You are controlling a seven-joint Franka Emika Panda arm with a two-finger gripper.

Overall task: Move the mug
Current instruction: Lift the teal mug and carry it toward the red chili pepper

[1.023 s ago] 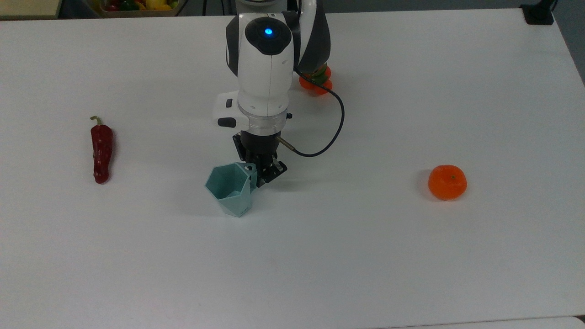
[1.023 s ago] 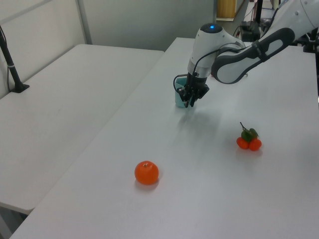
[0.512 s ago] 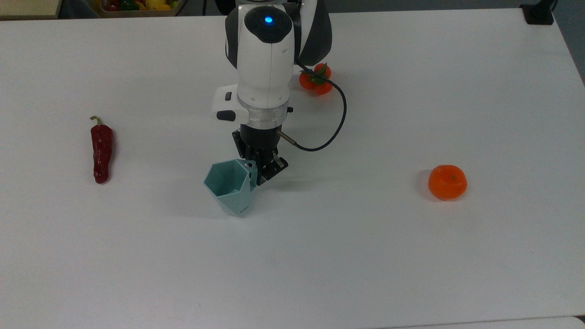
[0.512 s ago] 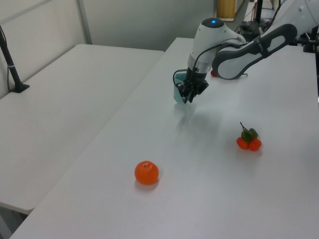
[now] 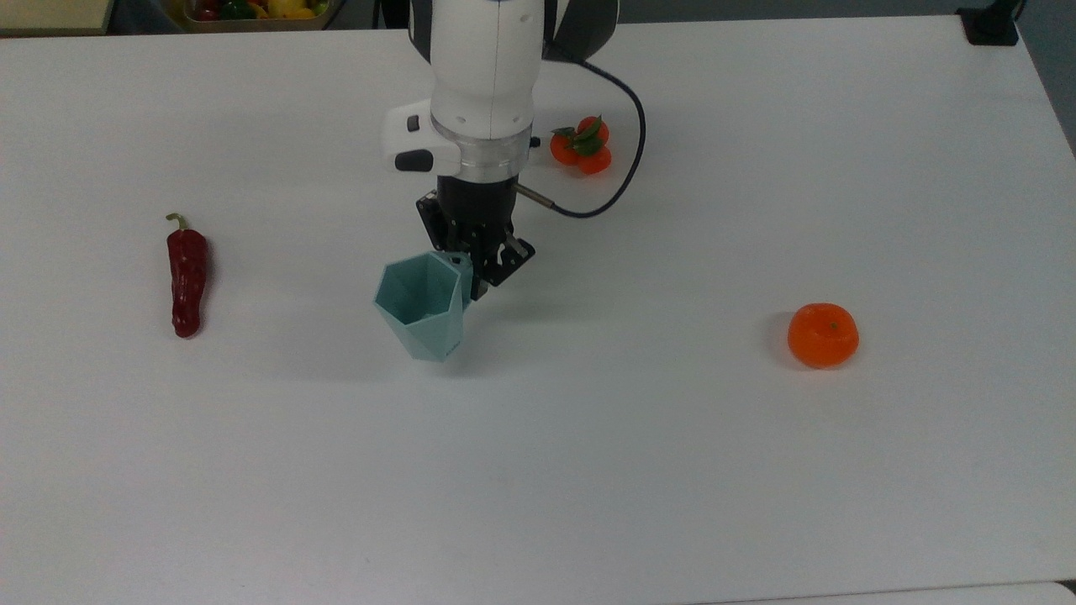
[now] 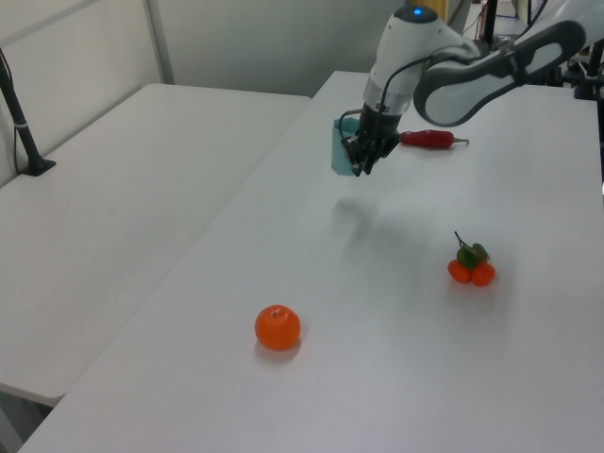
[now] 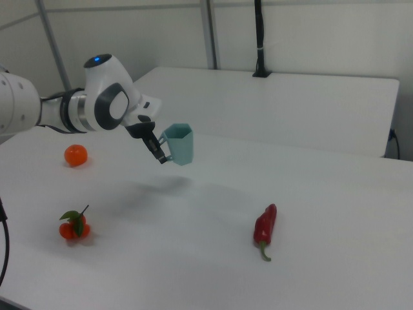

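The pale teal faceted mug (image 5: 420,307) (image 6: 342,151) (image 7: 179,143) hangs in the air above the white table, its shadow on the surface below it. My gripper (image 5: 472,270) (image 6: 361,162) (image 7: 161,152) is shut on the mug's small loop handle, at the top view's right side of the mug. The mug's hexagonal rim faces up and its inside looks empty. The arm reaches in from the top view's upper edge.
A red chili pepper (image 5: 186,281) (image 7: 264,227) lies at the top view's left. An orange fruit (image 5: 823,334) (image 6: 277,327) sits at the top view's right. A small cluster of orange fruits with leaves (image 5: 582,144) (image 6: 471,265) lies beside the arm.
The gripper has risen with the mug held by its handle, lifting it off the table. It has shifted toward the top view's upper edge. The other things have stayed put.
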